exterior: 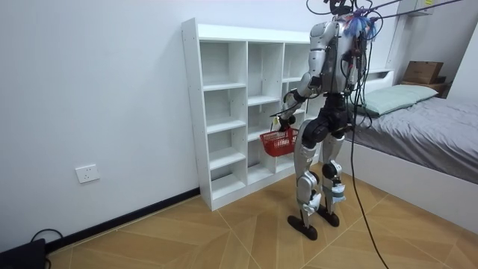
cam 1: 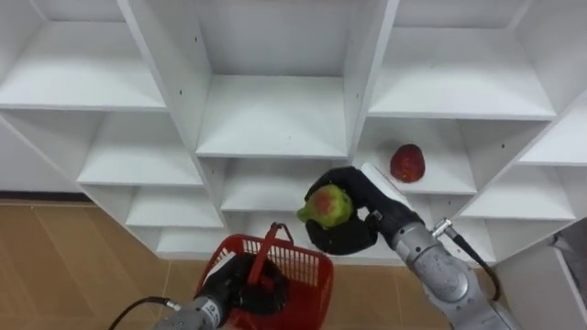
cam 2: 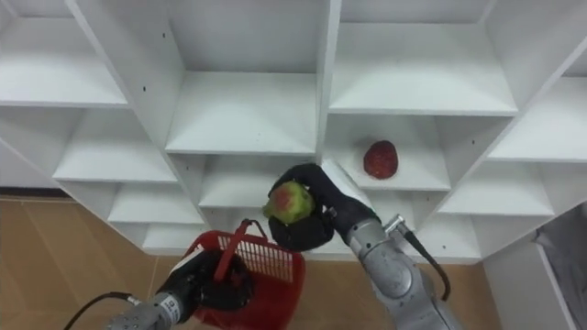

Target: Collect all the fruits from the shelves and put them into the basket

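You have the robot standing upright, close in front of the white closet (exterior: pixel 191 112) on the wooden floor (exterior: pixel 224 239). A bed (exterior: pixel 433 127) lies behind it at the room view's right. Both arms are raised toward the shelves.

Look at the right hand (cam 1: pixel 353 234) first. It comes in from the lower right, and its fingers are curled round a green fruit with a red blush (cam 1: pixel 326 205), gripping it from behind and below. Hand and fruit sit in front of the closet's middle column, level with one of its lower shelves. In the eye views the fruit is just above the far right corner of the red basket (cam 1: pixel 293 270) and clear of its rim.

Your left hand (cam 1: pixel 240 284) comes in from the lower left and carries that basket. Its fingers are closed round the basket's upright handle, over the basket's opening. The handle rises past the hand, tilted toward the closet. In the room view the basket hangs at about hip height between the robot and the shelves.

A second fruit, the red fruit (cam 1: pixel 407 163), lies on a shelf in the column to the right of the middle one. It is up and to the right of the right hand, near it but apart from it, and nothing touches it.
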